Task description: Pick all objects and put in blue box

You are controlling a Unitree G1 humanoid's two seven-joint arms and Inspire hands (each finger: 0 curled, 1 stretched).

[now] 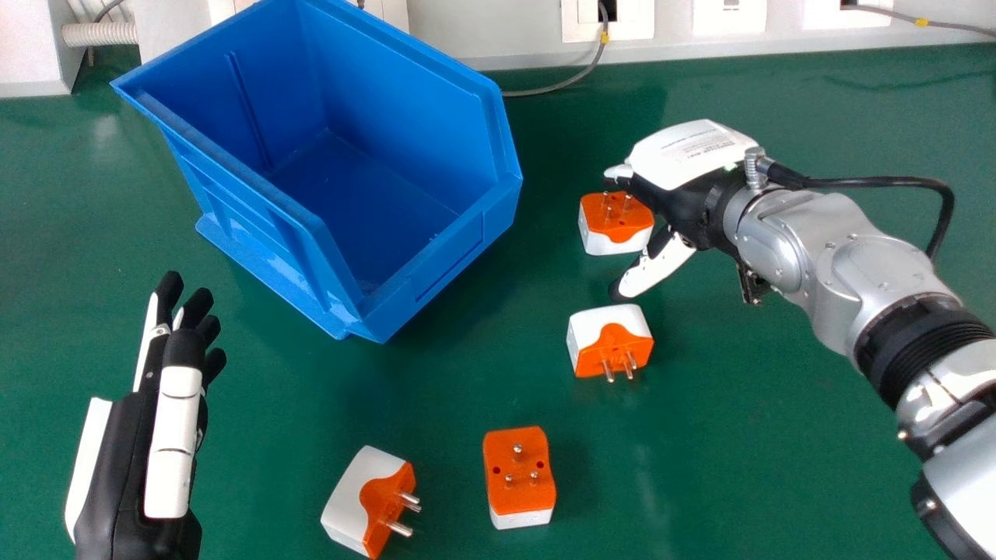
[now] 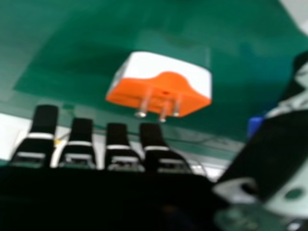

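Though poised to pick, gripped nothing with wide-open right hand [image 1: 689, 155]. Saw adapter [image 1: 599, 227] just beside fingertips on surface [image 1: 739, 435], three others [image 1: 520, 494] on hand's near side, idle left hand [image 1: 132, 451] well left. Judged closing, lifting, then carrying leftward to blue box [image 1: 436, 268] as next.

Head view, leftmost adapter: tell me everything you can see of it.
The leftmost adapter has a white, plastic-looking body with rounded corners and an orange face with metal pins, which look straight and point toward the view's right. It lies on the green table, between the left hand and the next adapter. Only the table touches it.
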